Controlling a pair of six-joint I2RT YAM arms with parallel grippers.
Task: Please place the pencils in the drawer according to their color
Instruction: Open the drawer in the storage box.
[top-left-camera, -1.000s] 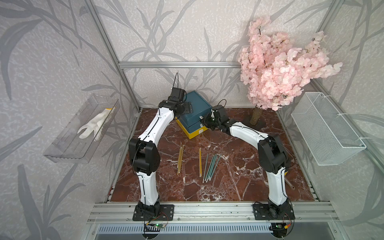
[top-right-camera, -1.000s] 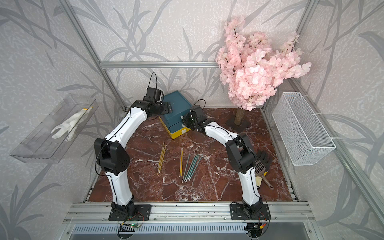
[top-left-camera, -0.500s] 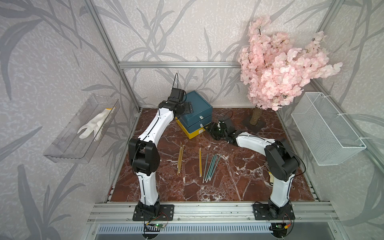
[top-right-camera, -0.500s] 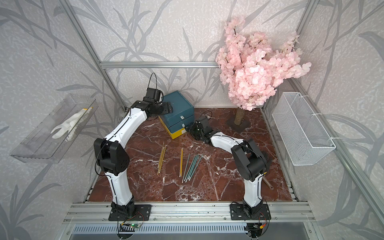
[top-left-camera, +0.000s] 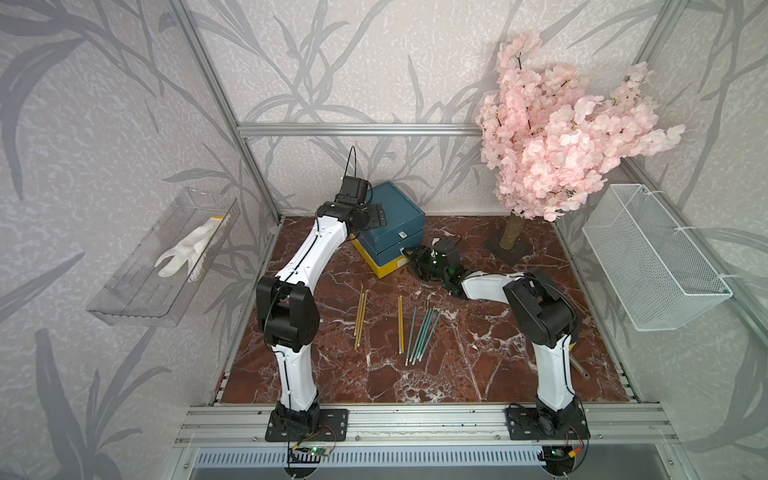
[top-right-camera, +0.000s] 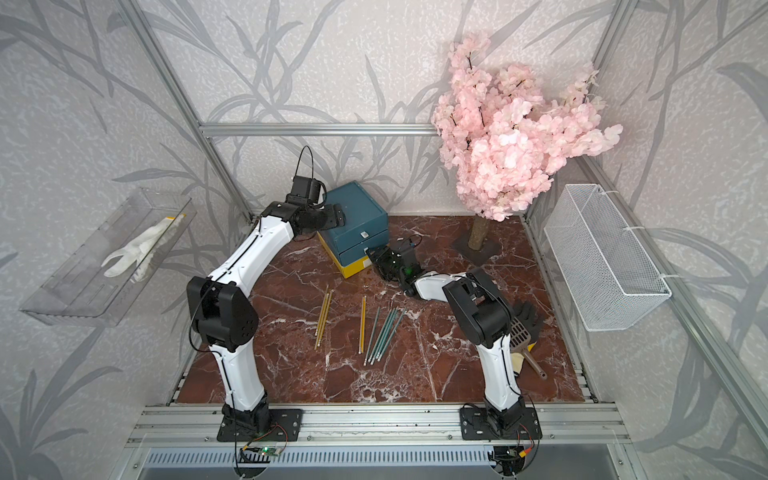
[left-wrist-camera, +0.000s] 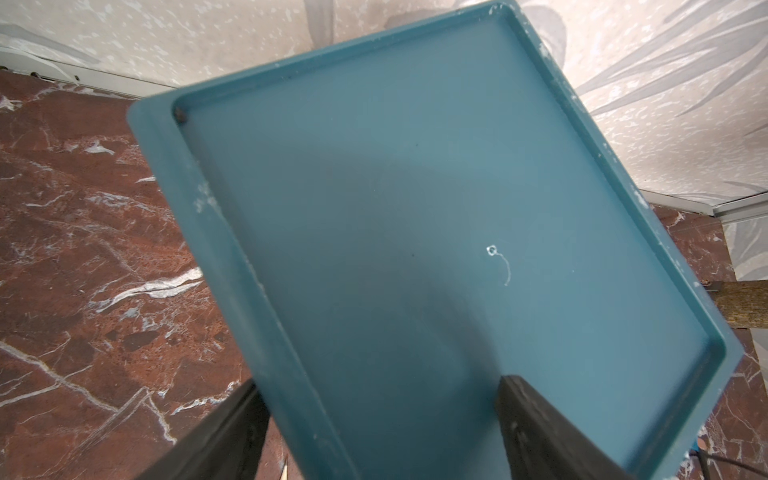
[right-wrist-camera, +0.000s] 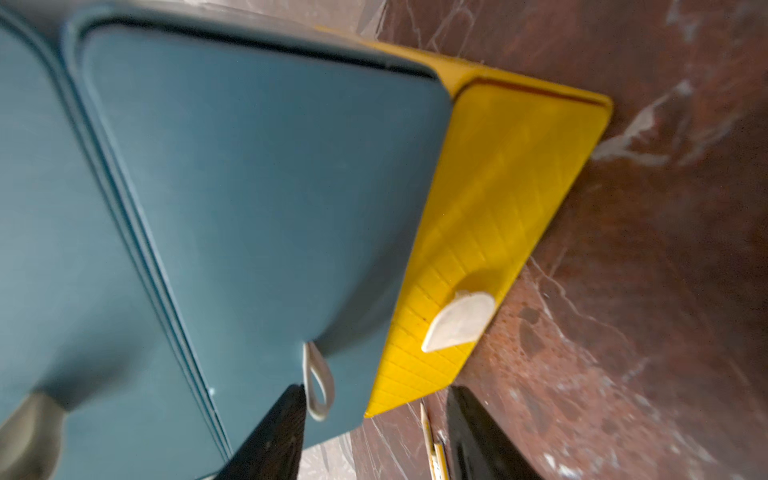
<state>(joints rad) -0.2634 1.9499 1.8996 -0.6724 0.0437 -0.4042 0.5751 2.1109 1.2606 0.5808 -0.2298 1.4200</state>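
We note left arm arched, left tool wide over drawer top; right arm low, right tool half-open by yellow tier; both empty.

tree: pink blossom tree, back right of the marble bench
right wall: white wire basket
left wall: clear tray, white glove in it
front right: black glove and scoop, half hidden
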